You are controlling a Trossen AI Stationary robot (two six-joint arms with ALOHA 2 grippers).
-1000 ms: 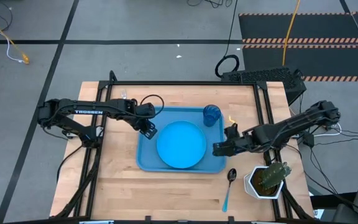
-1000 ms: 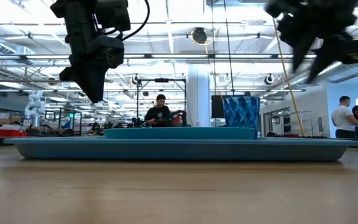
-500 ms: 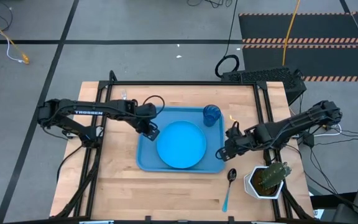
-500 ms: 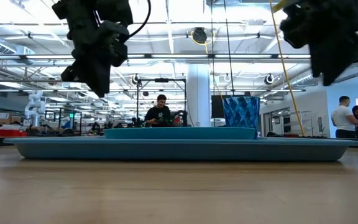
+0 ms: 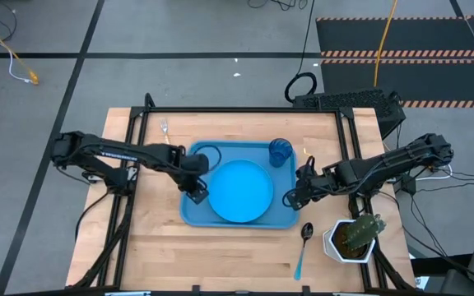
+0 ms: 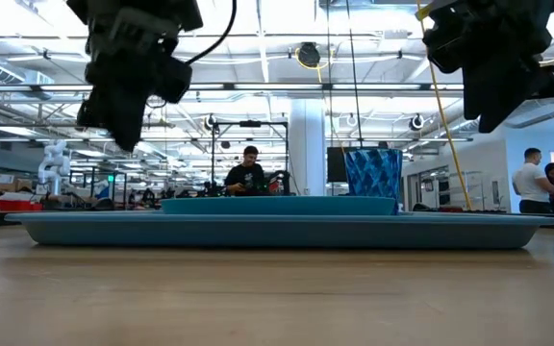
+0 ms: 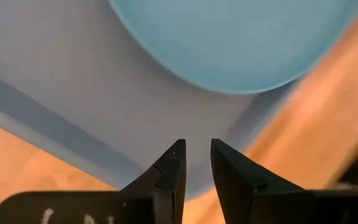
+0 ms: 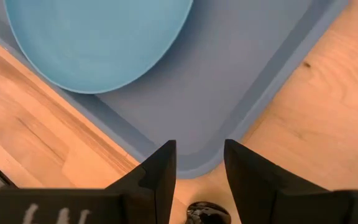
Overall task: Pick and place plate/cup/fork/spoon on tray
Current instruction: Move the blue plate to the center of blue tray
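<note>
The right pincer (image 5: 290, 198), slightly spread and empty above the tray's (image 5: 189, 210) right rim, could nudge the spoon (image 5: 304, 238) away.

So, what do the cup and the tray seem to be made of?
The cup looks like translucent blue plastic, maybe glass: light passes through its faceted wall. The tray seems opaque matte plastic: even blue, rounded corners, moulded raised rim, no glare.
</note>
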